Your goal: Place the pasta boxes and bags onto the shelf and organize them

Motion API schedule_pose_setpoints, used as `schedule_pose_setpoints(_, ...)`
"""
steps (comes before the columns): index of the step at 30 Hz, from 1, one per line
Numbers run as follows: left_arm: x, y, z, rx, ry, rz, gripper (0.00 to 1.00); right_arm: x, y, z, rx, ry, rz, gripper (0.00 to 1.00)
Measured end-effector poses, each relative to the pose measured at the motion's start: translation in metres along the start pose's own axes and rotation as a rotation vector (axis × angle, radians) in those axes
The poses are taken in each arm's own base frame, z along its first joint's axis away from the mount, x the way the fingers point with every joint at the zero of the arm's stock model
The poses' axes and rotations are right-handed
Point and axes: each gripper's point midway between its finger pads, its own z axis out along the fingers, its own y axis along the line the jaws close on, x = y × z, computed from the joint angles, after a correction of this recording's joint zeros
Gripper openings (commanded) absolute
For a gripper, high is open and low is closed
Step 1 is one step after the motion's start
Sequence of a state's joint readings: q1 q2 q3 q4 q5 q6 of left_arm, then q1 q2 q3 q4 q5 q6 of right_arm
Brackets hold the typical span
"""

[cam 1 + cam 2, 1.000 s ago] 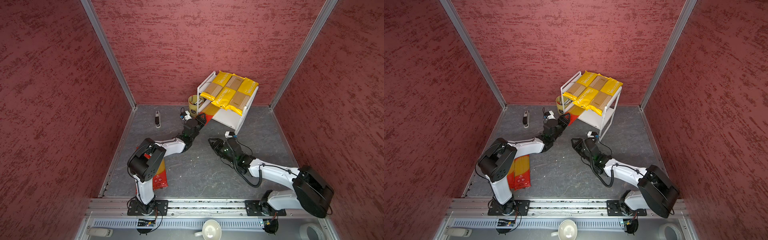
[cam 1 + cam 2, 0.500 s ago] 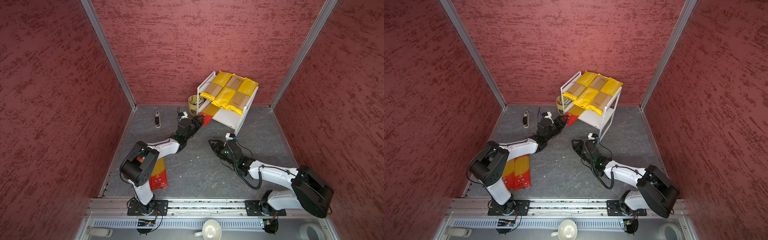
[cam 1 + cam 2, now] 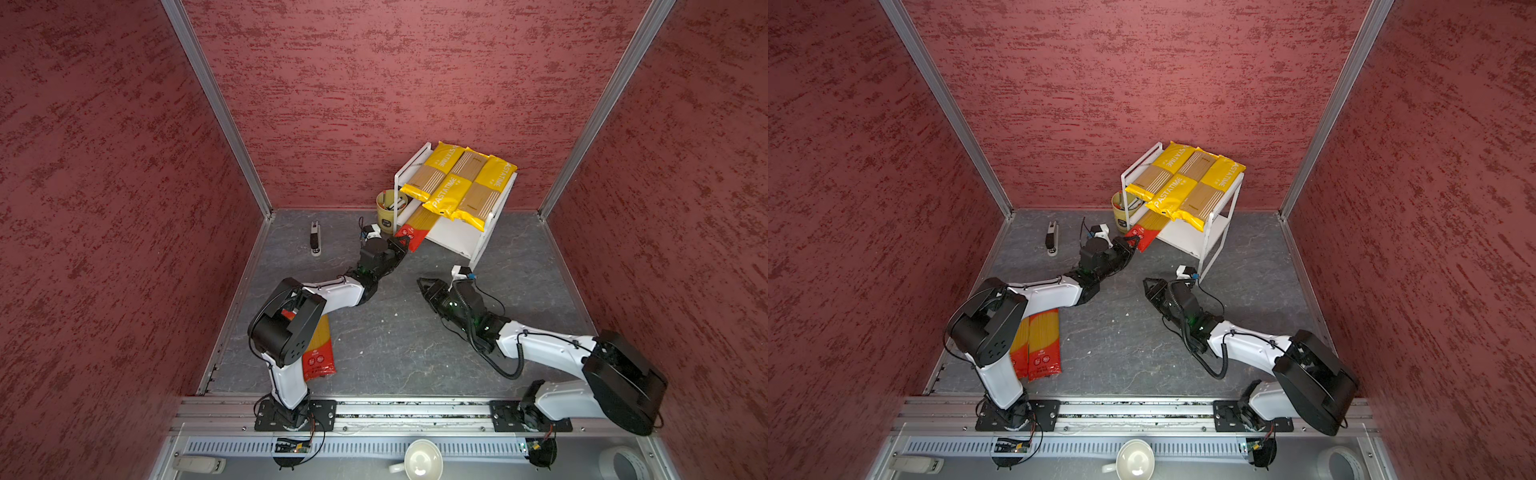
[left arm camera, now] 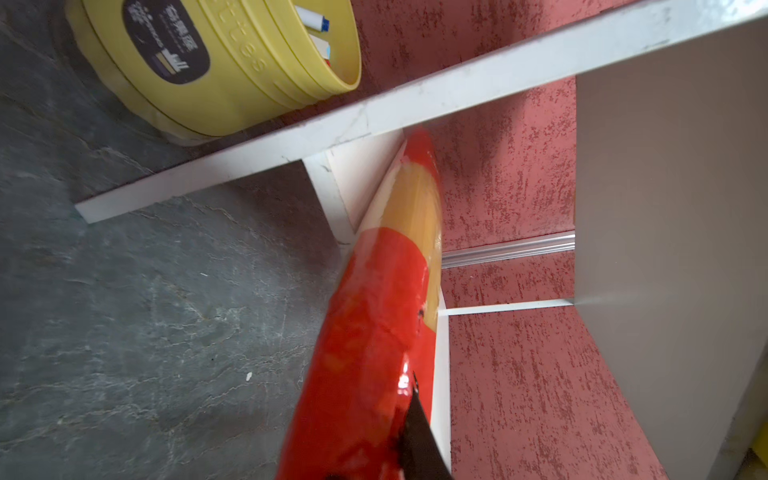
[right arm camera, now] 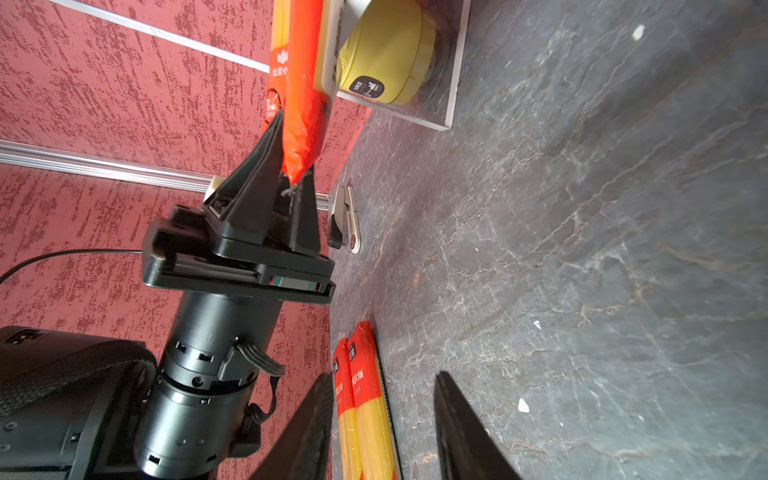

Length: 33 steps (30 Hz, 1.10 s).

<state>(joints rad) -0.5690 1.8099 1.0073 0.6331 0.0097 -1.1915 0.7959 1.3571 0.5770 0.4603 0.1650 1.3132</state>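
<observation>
A red pack (image 3: 417, 227) is clamped at its near end by the left gripper (image 3: 401, 244), with its far end set in the lower tier of the shelf (image 3: 455, 245). Three yellow packs (image 3: 459, 185) are laid on the shelf top. The right gripper (image 3: 424, 286) is held parted and empty in front of the shelf.

White "PASTATIME" lettering runs along each of the three yellow packs (image 3: 453, 191) lying on top of the shelf (image 3: 457, 242).
</observation>
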Motion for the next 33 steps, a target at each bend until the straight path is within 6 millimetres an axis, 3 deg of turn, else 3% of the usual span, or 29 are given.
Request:
schedule_pose_setpoints(7,-0.003,-0.001,0.003,-0.005,-0.059,0.001,0.01,0.0,0.0,0.0,0.001,-0.001,0.0,0.42)
schedule_pose_setpoints(15,-0.013,0.0,0.002,-0.044,-0.16,0.035,0.01,0.0,0.0,0.0,0.001,-0.001,0.0,0.42)
schedule_pose_setpoints(17,-0.015,0.001,0.004,-0.047,-0.169,0.035,0.09,0.0,0.0,0.0,0.001,-0.001,0.0,0.42)
schedule_pose_setpoints(22,-0.017,0.003,0.005,-0.052,-0.155,0.048,0.56,0.0,0.0,0.0,0.001,0.0,-0.006,0.42)
schedule_pose_setpoints(24,-0.017,0.003,0.005,-0.052,-0.139,0.052,0.65,0.0,0.0,0.001,0.003,0.001,-0.016,0.42)
schedule_pose_setpoints(27,-0.015,0.002,-0.002,-0.064,-0.105,0.057,0.73,0.001,0.004,0.006,0.007,0.006,-0.042,0.42)
schedule_pose_setpoints(33,-0.006,-0.012,-0.05,-0.074,-0.027,0.09,0.76,0.011,0.018,0.015,-0.003,0.032,-0.107,0.42)
